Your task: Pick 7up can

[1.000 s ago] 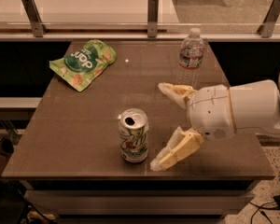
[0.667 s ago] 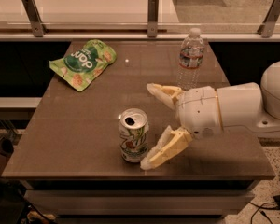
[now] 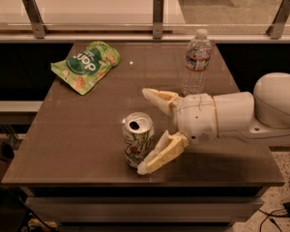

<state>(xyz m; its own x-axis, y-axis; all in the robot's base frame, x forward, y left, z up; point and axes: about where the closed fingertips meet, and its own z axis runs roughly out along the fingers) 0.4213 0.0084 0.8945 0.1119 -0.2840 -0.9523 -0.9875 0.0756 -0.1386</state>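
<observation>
The 7up can [image 3: 137,144] stands upright near the front edge of the brown table [image 3: 87,129]; it is white-silver with green markings and an opened silver top. My gripper [image 3: 146,129] comes in from the right on a white arm, its cream fingers spread wide open. The near finger [image 3: 162,153] lies right beside the can's lower right side, touching or almost touching it. The far finger [image 3: 157,98] is behind and to the right of the can, apart from it. The can sits at the mouth of the open jaws, not held.
A clear plastic water bottle [image 3: 196,62] stands at the back right of the table. A flat green snack bag [image 3: 87,65] lies at the back left. A glass railing with metal posts [image 3: 157,11] runs behind the table.
My gripper has moved left toward the can, fingers still open; the near finger now reaches the can's side. The can has not moved.
</observation>
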